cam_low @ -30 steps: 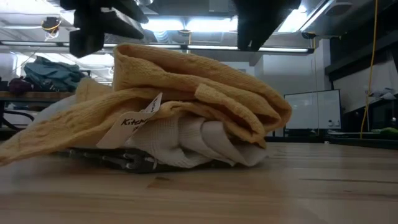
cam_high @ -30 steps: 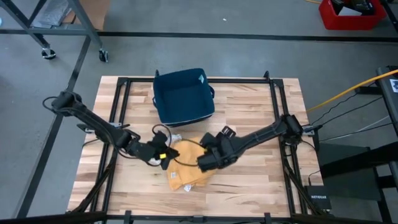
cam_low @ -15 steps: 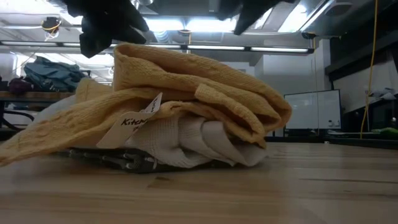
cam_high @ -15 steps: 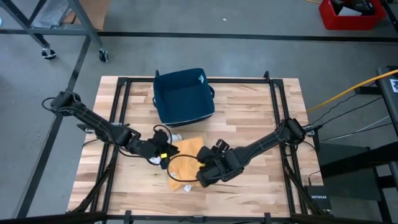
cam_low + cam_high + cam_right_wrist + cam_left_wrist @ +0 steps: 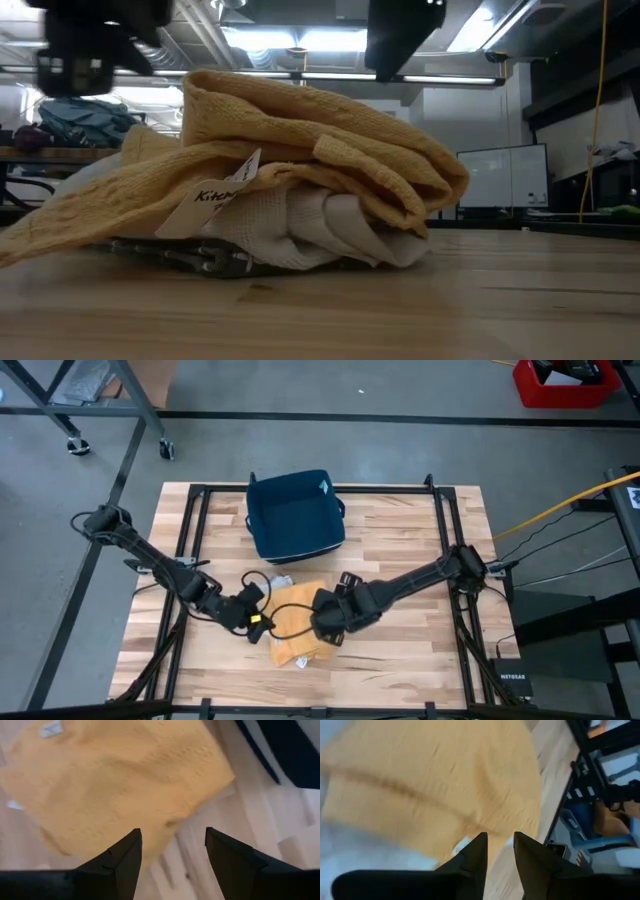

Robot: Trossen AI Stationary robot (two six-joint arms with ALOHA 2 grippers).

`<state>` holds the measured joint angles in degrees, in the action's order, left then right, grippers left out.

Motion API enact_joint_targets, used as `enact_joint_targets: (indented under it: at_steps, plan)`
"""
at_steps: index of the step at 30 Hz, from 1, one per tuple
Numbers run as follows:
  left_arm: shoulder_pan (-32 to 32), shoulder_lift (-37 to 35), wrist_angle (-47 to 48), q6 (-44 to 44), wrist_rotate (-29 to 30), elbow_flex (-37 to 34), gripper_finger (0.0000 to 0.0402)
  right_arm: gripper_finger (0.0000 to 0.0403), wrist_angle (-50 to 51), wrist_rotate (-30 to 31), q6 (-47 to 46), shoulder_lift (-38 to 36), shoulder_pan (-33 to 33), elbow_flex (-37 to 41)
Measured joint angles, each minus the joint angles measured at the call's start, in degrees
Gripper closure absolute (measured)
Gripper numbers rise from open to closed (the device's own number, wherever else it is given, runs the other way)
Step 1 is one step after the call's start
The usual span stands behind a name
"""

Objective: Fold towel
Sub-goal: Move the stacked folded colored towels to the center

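- The yellow towel (image 5: 300, 150) lay bunched in a loose heap on the wooden table (image 5: 450, 300), filling the left and centre of the low view; white fabric showed under its folds, and a white label (image 5: 215, 195) hung at its front.
- In the high view the towel (image 5: 292, 628) sat in the lower centre of the frame, between the two arms.
- The left gripper (image 5: 262, 622) was at the towel's left edge — its fingers (image 5: 470, 865) stood a narrow gap apart, nothing pinched between them.
- The right gripper (image 5: 322, 624) hovered over the towel's right side, fingers (image 5: 120, 857) spread wide and empty.
- Farther up the high view, a dark blue bin (image 5: 295, 515) stood at the table's upper centre — well apart from the towel.
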<state>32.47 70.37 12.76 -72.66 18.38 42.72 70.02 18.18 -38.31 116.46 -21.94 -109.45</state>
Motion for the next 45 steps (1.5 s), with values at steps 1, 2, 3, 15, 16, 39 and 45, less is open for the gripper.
enact_joint_targets:
  at_steps: [1,2,3,15,16,39,45]
  plan:
    - [0.94,0.00,0.91,-1.79,0.53,0.00,0.0317,0.0182,0.38,-0.09,1.32,0.00,0.73,0.00]
    - [2.04,0.00,1.63,-3.46,1.52,0.00,0.0322,0.0182,0.86,-0.31,2.68,0.00,1.49,0.00]
    - [3.17,0.00,2.60,-5.43,3.20,0.02,0.0327,0.0182,1.21,-0.74,4.15,0.00,2.30,0.00]
    - [11.76,5.40,7.59,-28.29,15.32,0.02,0.0385,0.0182,-6.93,-7.88,14.62,0.00,13.21,1.34]
    - [11.95,6.61,7.52,-29.43,15.34,0.02,0.0388,0.0182,-7.92,-7.90,14.58,0.00,13.83,2.23]
    - [4.86,24.93,-0.63,-34.67,15.25,0.04,0.0398,0.0182,-36.14,-19.42,-3.25,0.04,12.47,27.04]
    - [1.69,24.72,-3.31,-25.44,14.83,0.04,0.0398,0.0182,-39.14,-20.25,-13.27,0.04,6.46,27.87]
